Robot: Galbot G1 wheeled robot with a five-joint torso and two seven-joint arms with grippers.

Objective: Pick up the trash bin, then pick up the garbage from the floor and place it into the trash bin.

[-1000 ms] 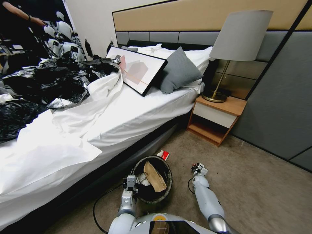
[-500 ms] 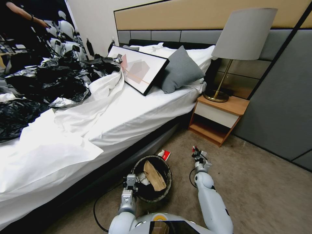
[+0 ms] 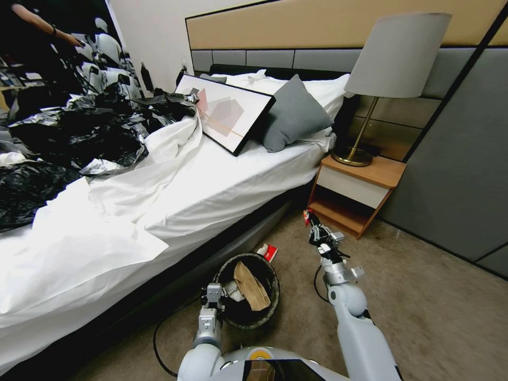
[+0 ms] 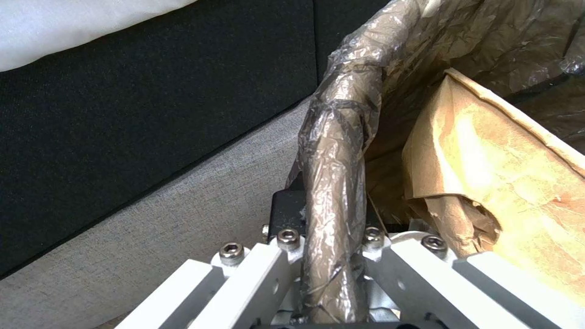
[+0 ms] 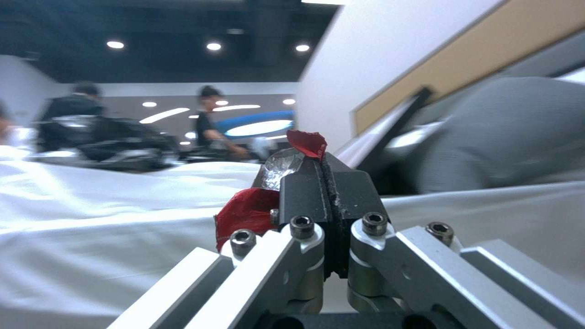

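Note:
The trash bin (image 3: 246, 312), lined with a dark bag, stands on the carpet beside the bed. My left gripper (image 3: 214, 292) is shut on its left rim, and the left wrist view shows the lined rim (image 4: 336, 183) pinched between the jaws of the left gripper (image 4: 335, 228). A tan paper bag (image 3: 252, 286) (image 4: 487, 169) and white scraps (image 3: 232, 291) lie inside. My right gripper (image 3: 311, 219) is raised above the floor, right of the bin, shut on a red wrapper (image 3: 306, 215). In the right wrist view the red wrapper (image 5: 247, 214) bulges beside the right gripper (image 5: 326, 160). A red-and-white packet (image 3: 268, 251) lies on the carpet behind the bin.
The bed (image 3: 211, 196) runs along the left, its dark base close to the bin. A wooden nightstand (image 3: 355, 190) with a lamp (image 3: 394, 58) stands ahead on the right. A black cable (image 3: 157, 338) loops on the floor near my left arm. Open carpet (image 3: 434, 307) lies to the right.
My right arm has risen from near the floor and reached forward toward the nightstand, carrying the red wrapper. The left gripper and the bin have stayed put.

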